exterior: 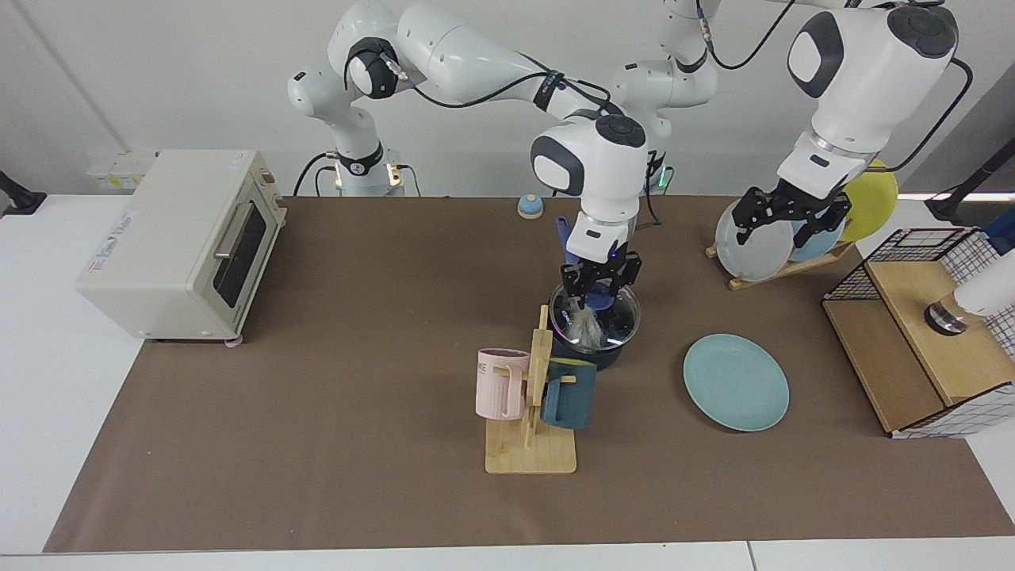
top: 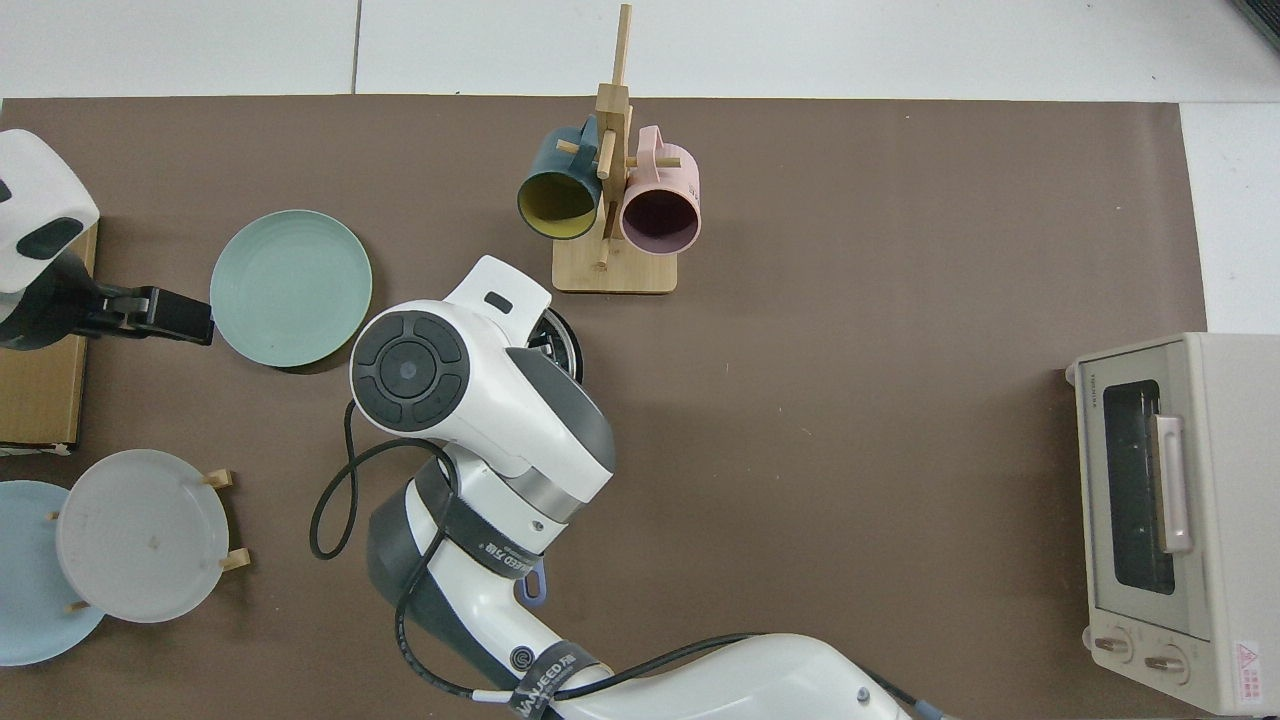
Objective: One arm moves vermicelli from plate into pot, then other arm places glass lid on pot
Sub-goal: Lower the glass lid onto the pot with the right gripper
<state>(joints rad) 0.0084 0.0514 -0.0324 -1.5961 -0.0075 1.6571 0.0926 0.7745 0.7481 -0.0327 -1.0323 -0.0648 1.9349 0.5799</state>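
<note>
last step in hand: lid [exterior: 595,319] set on pot [exterior: 600,354] by right gripper [exterior: 599,287], clamped on knob. noodles [exterior: 585,327] inside; plate [exterior: 736,381] bare. release, lift needed next. left gripper [exterior: 790,216] parked, spread.

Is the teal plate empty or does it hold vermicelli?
Empty: the teal plate is bare, and the vermicelli sits in the pot.

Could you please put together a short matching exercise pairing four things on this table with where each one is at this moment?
Things:
1. vermicelli
2. glass lid
3. plate
4. left gripper

Places:
A. by the upright plates in the rack
B. inside the pot
C. lying bare on the brown mat
D. on the pot, knob in the right gripper

Pairs: 1-B, 2-D, 3-C, 4-A
</note>
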